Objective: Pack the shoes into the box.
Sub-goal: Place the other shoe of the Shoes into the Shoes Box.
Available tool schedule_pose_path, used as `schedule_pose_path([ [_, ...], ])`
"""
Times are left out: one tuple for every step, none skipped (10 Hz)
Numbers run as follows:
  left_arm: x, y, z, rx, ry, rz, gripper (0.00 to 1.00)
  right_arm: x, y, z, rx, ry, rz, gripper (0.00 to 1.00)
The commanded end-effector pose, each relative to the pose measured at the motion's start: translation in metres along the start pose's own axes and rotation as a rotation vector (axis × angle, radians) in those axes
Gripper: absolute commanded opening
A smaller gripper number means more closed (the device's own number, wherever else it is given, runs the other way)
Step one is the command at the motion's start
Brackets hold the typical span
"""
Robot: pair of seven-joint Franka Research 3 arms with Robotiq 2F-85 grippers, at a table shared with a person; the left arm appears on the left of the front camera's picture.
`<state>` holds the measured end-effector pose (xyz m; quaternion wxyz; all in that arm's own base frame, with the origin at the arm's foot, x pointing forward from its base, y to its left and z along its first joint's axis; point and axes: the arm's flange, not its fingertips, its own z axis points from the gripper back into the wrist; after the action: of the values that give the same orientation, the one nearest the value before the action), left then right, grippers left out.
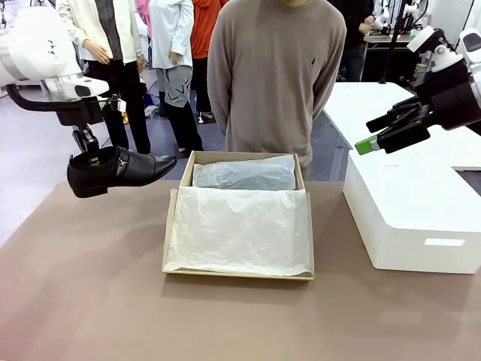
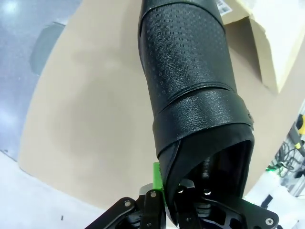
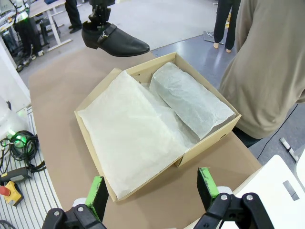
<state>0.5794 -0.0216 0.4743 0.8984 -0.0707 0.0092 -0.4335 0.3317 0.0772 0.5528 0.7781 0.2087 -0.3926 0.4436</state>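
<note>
A white block [image 1: 406,218] sat on the brown table's [image 1: 83,301] right side; a person [image 1: 270,75] in a tan sweater stood beyond.

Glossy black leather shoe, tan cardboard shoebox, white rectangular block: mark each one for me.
glossy black leather shoe [image 1: 120,171], front view, on the side of its upper.
tan cardboard shoebox [image 3: 212,138], right wrist view, on its outer side wall.
white rectangular block [image 1: 406,192], front view, on its top face.
</note>
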Motion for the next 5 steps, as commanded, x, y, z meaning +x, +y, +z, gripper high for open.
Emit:
schedule_pose_path([
  [0.0009, 0.0020, -0.0027, 0.003, -0.001, -0.007, 0.00, 0.0005, -0.0017, -0.0006, 0.010, -0.017, 0.010, 1.00],
  [0.0009, 0.0020, -0.0027, 0.003, -0.001, -0.007, 0.00, 0.0005, -0.0017, -0.0006, 0.010, -0.017, 0.010, 1.00],
  [0.0009, 0.0020, -0.0027, 0.003, -0.001, -0.007, 0.00, 0.0005, -0.0017, -0.0006, 0.010, -0.017, 0.010, 1.00],
  [0.0009, 0.0020, -0.0027, 0.003, -0.001, -0.007, 0.00, 0.0005, -0.0017, -0.0006, 0.010, -0.017, 0.010, 1.00],
  [0.0014, 0.0013, -0.0057, -0.006, 0.006, -0.001, 0.00, 0.0005, -0.0017, -0.0006, 0.010, -0.017, 0.010, 1.00],
])
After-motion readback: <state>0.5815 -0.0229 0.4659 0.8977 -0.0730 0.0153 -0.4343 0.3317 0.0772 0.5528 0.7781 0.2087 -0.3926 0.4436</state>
